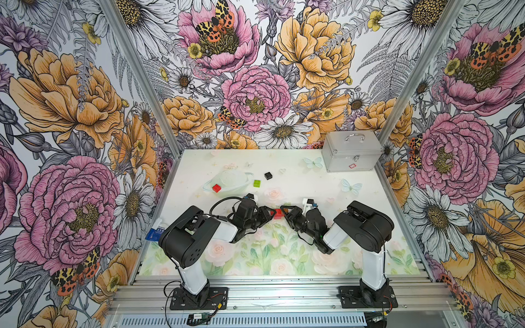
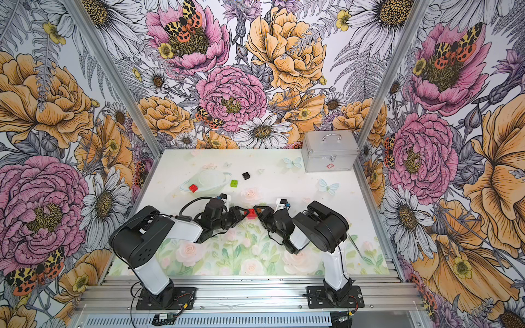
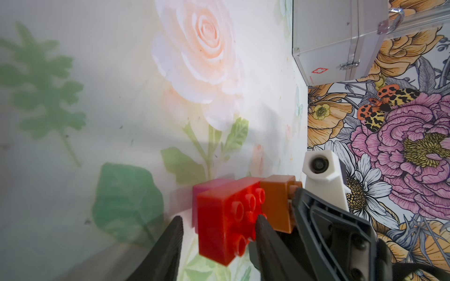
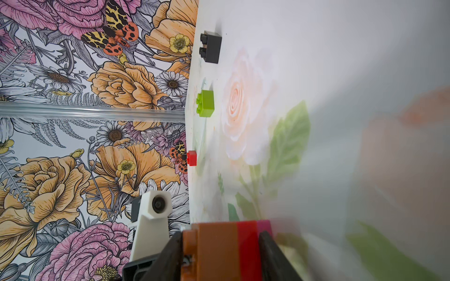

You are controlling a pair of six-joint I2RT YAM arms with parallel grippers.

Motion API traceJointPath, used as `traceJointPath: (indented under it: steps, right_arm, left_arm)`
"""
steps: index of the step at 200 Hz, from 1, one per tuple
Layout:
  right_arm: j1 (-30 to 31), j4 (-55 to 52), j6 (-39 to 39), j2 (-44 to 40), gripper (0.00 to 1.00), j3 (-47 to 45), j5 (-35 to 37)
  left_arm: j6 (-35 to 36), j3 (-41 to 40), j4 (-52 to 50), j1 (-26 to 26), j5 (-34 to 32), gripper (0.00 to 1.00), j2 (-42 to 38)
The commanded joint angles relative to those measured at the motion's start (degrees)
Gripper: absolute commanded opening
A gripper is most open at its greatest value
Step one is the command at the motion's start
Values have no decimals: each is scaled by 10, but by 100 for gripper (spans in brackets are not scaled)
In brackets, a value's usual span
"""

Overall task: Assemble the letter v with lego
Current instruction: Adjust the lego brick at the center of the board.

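1. Left gripper (image 1: 270,213) fingers straddle the red brick (image 3: 224,219), seemingly clamped on it. The right gripper (image 1: 284,210) fingers pinch the whole partial V (image 4: 226,250) end to end, orange-brown brick (image 3: 275,202) to pink brick (image 3: 214,185).
2. It is held over the tabletop's (image 1: 312,184) middle. The black brick (image 1: 268,175), lime-green brick (image 1: 257,183) and small red brick (image 1: 216,188) lie toward the far-left corner.
3. Light, rigid, slick plastic: probably best gripped on flat walls, not studs.

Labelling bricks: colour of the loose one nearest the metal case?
Black. Brick shows best in the right wrist view.
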Motion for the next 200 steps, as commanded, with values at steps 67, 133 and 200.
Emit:
traceJointPath:
  steps: [67,133,200]
  right_arm:
    - [22,7,-47,15,45,13,11]
    - [38,4,-90,16,41,0,34]
    - [37,3,-104,2,41,-11,41]
  left_arm:
    - [-5,-5,-16,1,12,51,3]
    - [28,-37,-143,83,25,76,-165]
    - [239,217,-632,335,-88,83,-186]
